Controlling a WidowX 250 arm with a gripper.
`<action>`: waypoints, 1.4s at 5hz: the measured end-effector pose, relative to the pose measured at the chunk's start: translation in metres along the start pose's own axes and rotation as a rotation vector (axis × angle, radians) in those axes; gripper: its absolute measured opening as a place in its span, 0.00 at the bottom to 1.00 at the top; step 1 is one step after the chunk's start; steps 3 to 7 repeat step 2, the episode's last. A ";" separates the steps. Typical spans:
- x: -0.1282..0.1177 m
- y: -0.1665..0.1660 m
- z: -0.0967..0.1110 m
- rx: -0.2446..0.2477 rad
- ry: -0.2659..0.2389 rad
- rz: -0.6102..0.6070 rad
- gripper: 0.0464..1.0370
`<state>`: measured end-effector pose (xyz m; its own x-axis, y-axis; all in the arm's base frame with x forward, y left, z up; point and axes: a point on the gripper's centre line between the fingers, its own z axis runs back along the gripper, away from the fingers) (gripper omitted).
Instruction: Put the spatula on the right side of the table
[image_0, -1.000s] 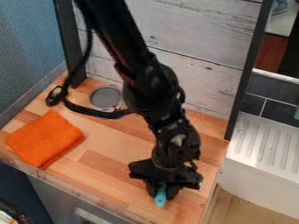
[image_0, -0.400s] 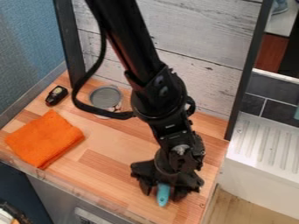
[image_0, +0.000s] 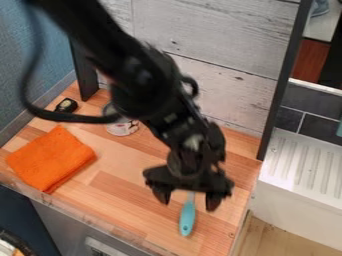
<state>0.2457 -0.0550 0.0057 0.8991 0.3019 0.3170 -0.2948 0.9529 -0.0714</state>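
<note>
My gripper (image_0: 186, 201) hangs over the right front part of the wooden table (image_0: 127, 197), its two fingers spread wide and open. Below it lies the spatula, its teal handle (image_0: 188, 218) pointing toward the table's front edge. A bit of the grey shaft shows above the handle, between the fingers; the spatula's far end is hidden behind the gripper. Nothing is held.
An orange cloth (image_0: 51, 158) lies at the left. A metal can (image_0: 122, 127), partly behind the arm, and a small black object (image_0: 66, 105) stand toward the back left. A white ridged drainboard (image_0: 304, 165) adjoins on the right.
The gripper has risen off the spatula and its fingers have spread apart. More of the teal handle and some shaft show now. The arm's upper part and cable have swung left.
</note>
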 end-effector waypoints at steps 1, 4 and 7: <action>0.011 -0.002 0.023 -0.059 -0.027 0.014 0.97; 0.018 0.003 0.029 -0.062 -0.015 0.039 0.97; 0.018 0.003 0.029 -0.062 -0.015 0.039 0.97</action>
